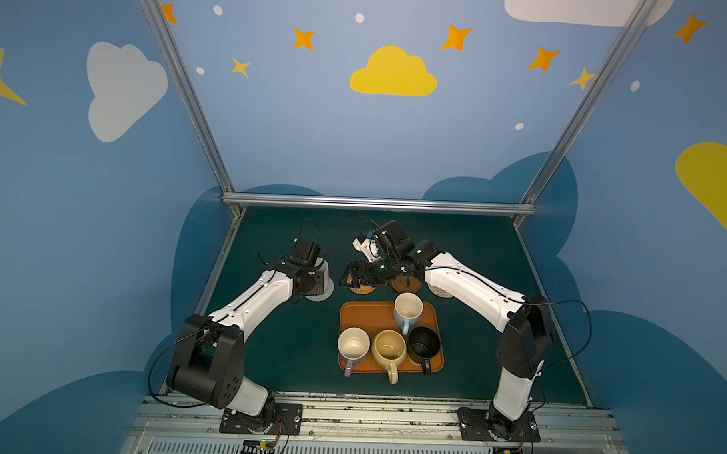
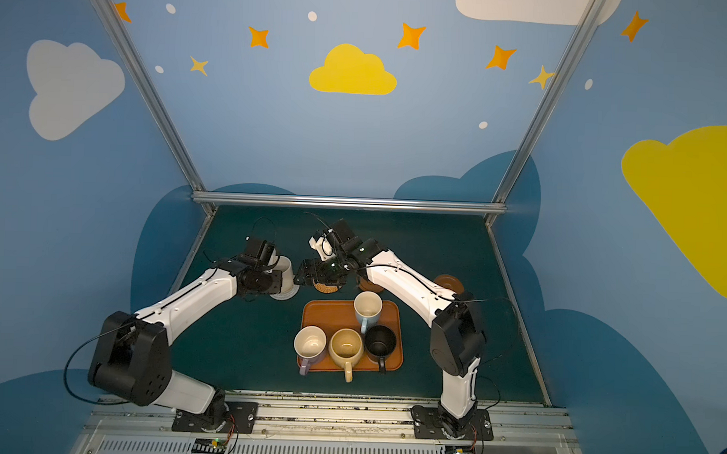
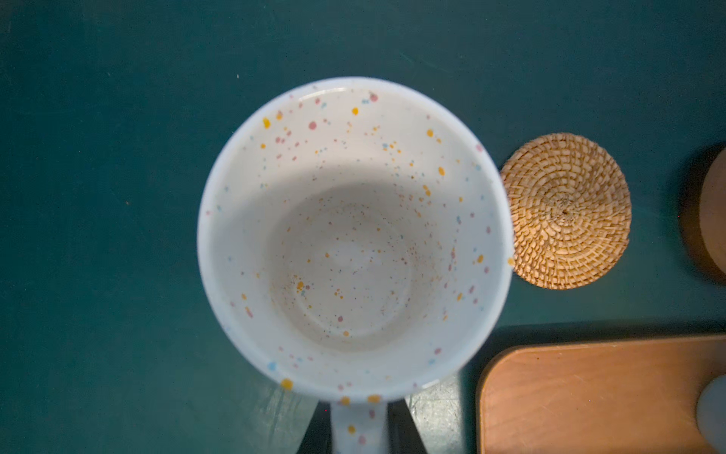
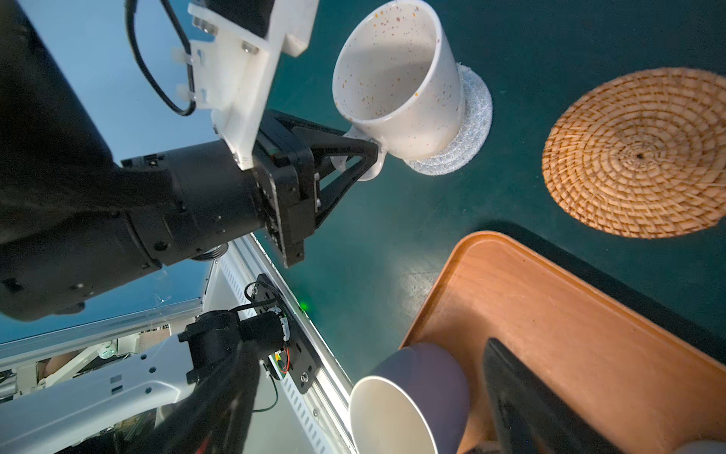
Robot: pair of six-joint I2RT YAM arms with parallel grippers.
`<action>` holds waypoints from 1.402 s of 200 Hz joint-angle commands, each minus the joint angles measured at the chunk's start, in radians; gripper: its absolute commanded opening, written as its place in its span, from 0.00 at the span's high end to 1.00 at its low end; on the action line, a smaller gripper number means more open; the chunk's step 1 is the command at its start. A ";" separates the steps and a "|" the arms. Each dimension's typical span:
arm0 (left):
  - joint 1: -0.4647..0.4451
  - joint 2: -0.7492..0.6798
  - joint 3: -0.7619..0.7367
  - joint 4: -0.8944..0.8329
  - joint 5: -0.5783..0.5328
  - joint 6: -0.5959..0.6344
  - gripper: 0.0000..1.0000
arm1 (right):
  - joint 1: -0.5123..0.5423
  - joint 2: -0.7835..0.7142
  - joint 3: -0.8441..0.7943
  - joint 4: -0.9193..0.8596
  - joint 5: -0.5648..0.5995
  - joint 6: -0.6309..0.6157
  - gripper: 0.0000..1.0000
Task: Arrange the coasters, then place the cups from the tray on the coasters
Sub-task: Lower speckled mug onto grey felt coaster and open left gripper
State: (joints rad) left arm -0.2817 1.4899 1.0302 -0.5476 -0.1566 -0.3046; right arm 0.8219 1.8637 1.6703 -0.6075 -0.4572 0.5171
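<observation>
Nearest: 1 tray (image 1: 362,319), w/ 4 cups stood on it: lavender cup (image 1: 352,346), yellow-beige cup (image 1: 388,349) and black cup (image 1: 423,342) in front, light blue cup (image 1: 408,310) behind. Beyond, 5 coasters are counted across both top views: woven coaster (image 4: 471,118), rattan coaster (image 4: 636,153), 2 wooden coasters (image 2: 449,283), rope coaster (image 1: 439,292). The 5th cup, the speckled cup (image 4: 396,78), is set on the woven coaster, its handle pinched by the left gripper (image 4: 375,151). The right gripper (image 1: 353,279) is held over the rattan coaster, jaws spread wide, nothing gripped.

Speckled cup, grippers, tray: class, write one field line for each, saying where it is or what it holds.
speckled cup: on white coaster, off the tray
left gripper: shut on speckled cup's handle
right gripper: open, empty, by rattan coaster
tray: holds blue cup, lavender cup, yellow cup, black cup
</observation>
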 commanded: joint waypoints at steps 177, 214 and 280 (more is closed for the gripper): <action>-0.017 -0.037 -0.092 0.057 0.018 -0.050 0.62 | -0.013 -0.008 -0.015 -0.032 -0.007 0.010 0.12; -0.016 -0.067 -0.090 0.035 0.009 -0.081 0.36 | -0.012 -0.025 -0.011 -0.098 0.046 0.000 0.11; -0.019 -0.216 0.014 -0.100 0.006 -0.141 0.00 | -0.012 -0.155 -0.077 -0.280 0.262 0.006 0.11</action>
State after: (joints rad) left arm -0.2958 1.3334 0.9840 -0.5697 -0.1463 -0.4129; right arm 0.8131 1.7927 1.6207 -0.7921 -0.2890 0.5205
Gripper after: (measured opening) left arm 0.991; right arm 0.890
